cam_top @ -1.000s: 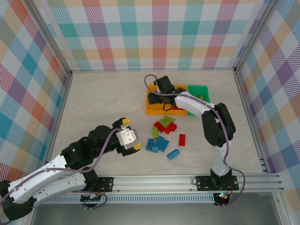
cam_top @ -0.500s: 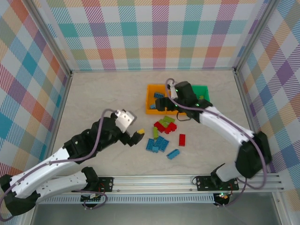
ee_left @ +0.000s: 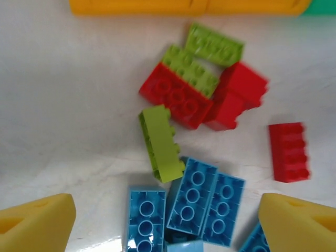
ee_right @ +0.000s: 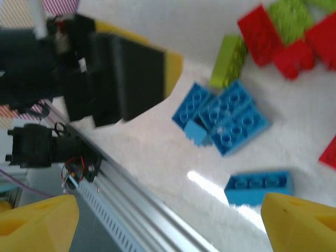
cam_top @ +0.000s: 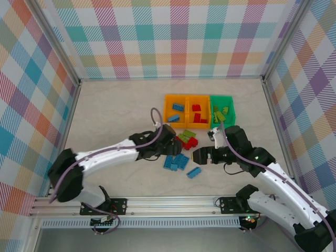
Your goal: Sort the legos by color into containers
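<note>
1. Sorting is under way but nowhere near finished. A handful of legos are binned, and by my reckoning the larger share sits loose on the table (cam_top: 115,110).
2. The containers stand in a row at the far side, side by side. The left orange bin (cam_top: 166,111) holds two blue bricks (cam_top: 177,107). The middle orange bin (cam_top: 199,96) has red ones (cam_top: 196,107), perhaps two or three, too small to count surely. The green bin (cam_top: 222,96) carries a few olive-green pieces (cam_top: 218,113). Every colour is in its own bin so far.
3. Left on the table, just in front of the bins, are three olive-green bricks (ee_left: 160,142), four red bricks (ee_left: 178,100) and a blue cluster (ee_left: 191,197). A lone blue brick (ee_right: 257,188) lies apart from them, nearer the rail.
4. The left gripper (ee_left: 167,210) hangs right over the blue cluster with its yellow pads (ee_left: 37,220) spread wide and nothing between them.
5. The right gripper (ee_right: 170,207) is gaping too, and empty — well above the table near the lone blue brick. All the loose bricks need a trip yet.
</note>
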### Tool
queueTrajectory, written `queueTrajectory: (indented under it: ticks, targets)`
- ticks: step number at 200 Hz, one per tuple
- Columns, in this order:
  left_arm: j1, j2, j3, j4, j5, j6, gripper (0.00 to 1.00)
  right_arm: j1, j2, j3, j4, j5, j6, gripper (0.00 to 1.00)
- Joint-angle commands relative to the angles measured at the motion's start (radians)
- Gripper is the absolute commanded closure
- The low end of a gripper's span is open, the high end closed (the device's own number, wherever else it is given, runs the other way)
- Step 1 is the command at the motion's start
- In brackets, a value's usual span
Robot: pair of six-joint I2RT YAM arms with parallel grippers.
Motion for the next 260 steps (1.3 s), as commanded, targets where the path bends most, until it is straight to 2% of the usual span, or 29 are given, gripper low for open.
queueTrajectory:
  ticks: [1,21,48,79,131,147,172,199,229,260]
  targets:
    - [0.008,0.068,0.065,-0.014,0.014,-0.088,0.12,0.006,0.024,-0.008,-0.08,0.0,0.037,0.09]
    - [0.011,0.142,0.087,-0.002,-0.023,-0.092,0.17,0.01,0.035,0.011,-0.074,0.021,0.044,0.08]
    - [0.016,0.245,0.148,-0.011,-0.041,-0.061,0.36,0.011,0.02,0.023,-0.039,0.032,0.044,0.07]
    - [0.035,0.317,0.179,-0.009,-0.016,-0.054,0.45,0.011,0.023,0.023,-0.027,0.061,0.053,0.07]
    - [0.04,0.356,0.151,0.004,-0.01,-0.055,0.56,0.011,0.021,0.012,-0.01,0.068,0.065,0.07]
    - [0.042,0.369,0.137,0.022,-0.001,-0.063,0.65,0.01,0.028,0.019,-0.005,0.067,0.064,0.07]
    - [0.043,0.363,0.12,0.029,-0.003,-0.067,0.81,0.011,0.029,0.03,-0.013,0.073,0.062,0.07]
    - [0.044,0.324,0.124,0.007,-0.018,-0.051,0.9,0.01,0.013,0.032,-0.012,0.077,0.069,0.07]
    - [0.042,0.197,0.142,0.012,0.016,0.003,0.94,0.011,-0.027,0.035,-0.002,0.11,0.085,0.06]
    - [0.025,0.109,0.226,0.08,0.123,0.109,0.94,0.011,-0.089,0.056,-0.017,0.265,0.095,0.07]
